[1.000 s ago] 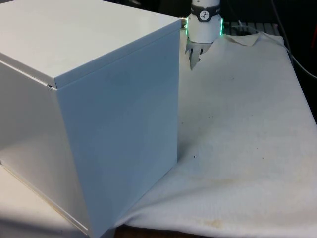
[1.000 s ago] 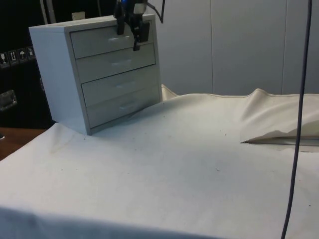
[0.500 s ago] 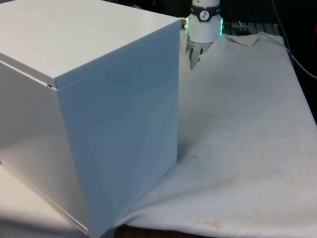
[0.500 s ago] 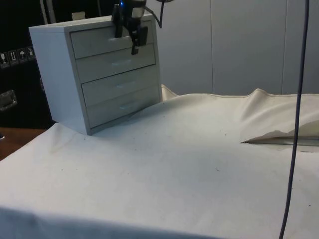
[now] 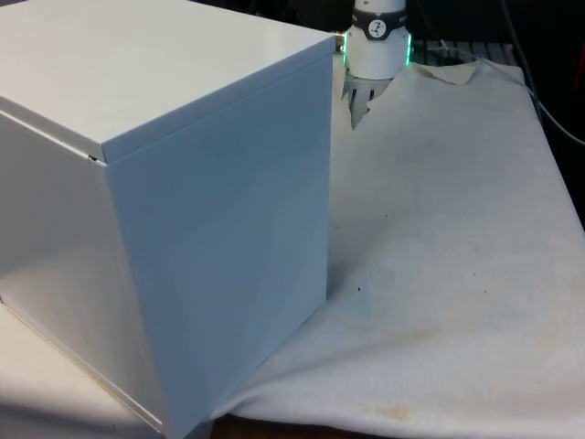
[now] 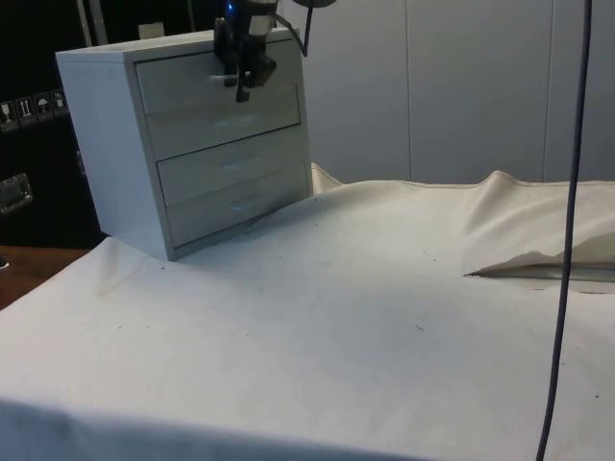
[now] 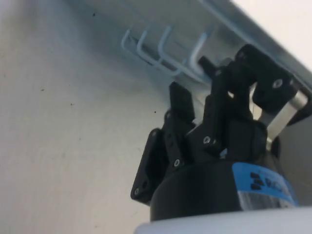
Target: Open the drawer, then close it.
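Drawer (image 6: 213, 81), topmost and shut, faces the tool (image 6: 240, 79) at its handle.

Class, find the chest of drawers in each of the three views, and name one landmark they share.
Front view: chest of drawers fills the left, drawers turned away.
Side view: upper left, drawer fronts showing.
Wrist view: its front, with wire handles.
Shared landmark: the white cloth.
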